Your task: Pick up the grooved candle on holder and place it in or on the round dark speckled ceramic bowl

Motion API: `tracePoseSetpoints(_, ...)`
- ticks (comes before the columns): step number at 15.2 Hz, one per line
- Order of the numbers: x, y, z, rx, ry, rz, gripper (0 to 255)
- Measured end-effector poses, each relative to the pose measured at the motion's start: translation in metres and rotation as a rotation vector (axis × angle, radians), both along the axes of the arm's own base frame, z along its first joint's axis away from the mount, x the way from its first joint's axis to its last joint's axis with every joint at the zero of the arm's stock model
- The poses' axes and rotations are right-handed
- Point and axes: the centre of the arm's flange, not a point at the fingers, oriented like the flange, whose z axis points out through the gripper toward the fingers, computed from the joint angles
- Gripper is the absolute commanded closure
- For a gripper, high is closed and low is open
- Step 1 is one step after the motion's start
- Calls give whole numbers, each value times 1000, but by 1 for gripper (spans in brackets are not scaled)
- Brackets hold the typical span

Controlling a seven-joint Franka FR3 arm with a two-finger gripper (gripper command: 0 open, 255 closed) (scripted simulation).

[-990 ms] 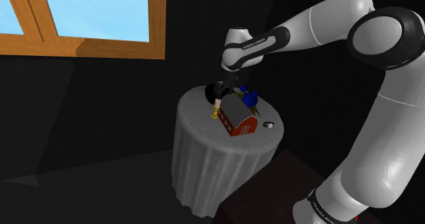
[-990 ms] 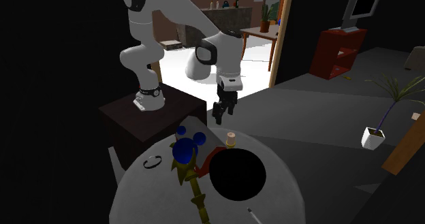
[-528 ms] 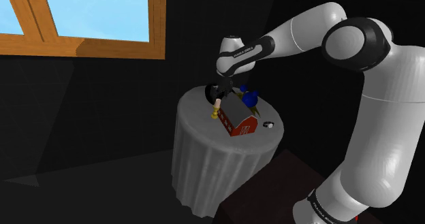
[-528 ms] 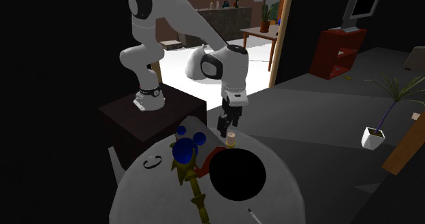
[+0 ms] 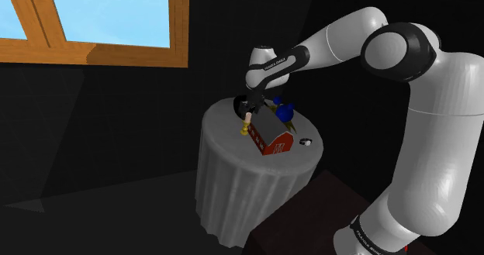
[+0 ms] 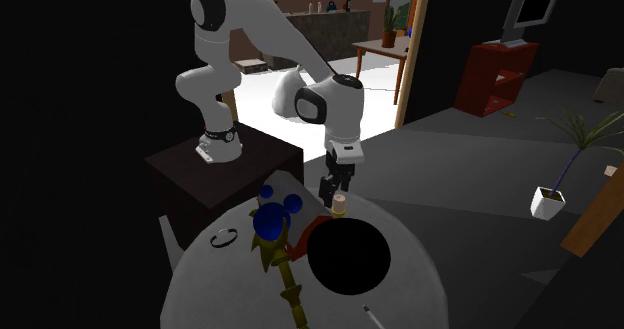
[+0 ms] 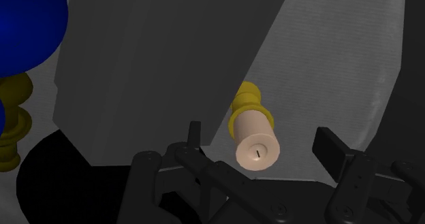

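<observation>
Hanging grey tablecloth (dark wall, window)

A round table draped in grey cloth carries a candle on holder, black bowl, red barn-shaped box, blue-orbed gold sceptre and small ring

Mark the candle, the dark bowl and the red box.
candle (image 7: 257, 150): wrist view, its flat top face.
dark bowl (image 6: 348, 257): second exterior view, its bare inside.
red box (image 5: 278, 146): shoulder view, its red side.
</observation>
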Motion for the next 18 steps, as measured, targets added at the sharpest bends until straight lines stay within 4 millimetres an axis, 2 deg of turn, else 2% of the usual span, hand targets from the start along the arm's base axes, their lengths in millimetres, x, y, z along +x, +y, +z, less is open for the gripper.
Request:
tracePoseSetpoints(1, 0, 0, 0, 0, 0, 0, 0)
tracePoseSetpoints(2, 0, 0, 0, 0, 0, 0, 255)
tracePoseSetpoints(12, 0, 1, 1, 1, -2, 1, 255)
tracePoseSetpoints(18, -1, 0, 26, 0, 0, 0, 255)
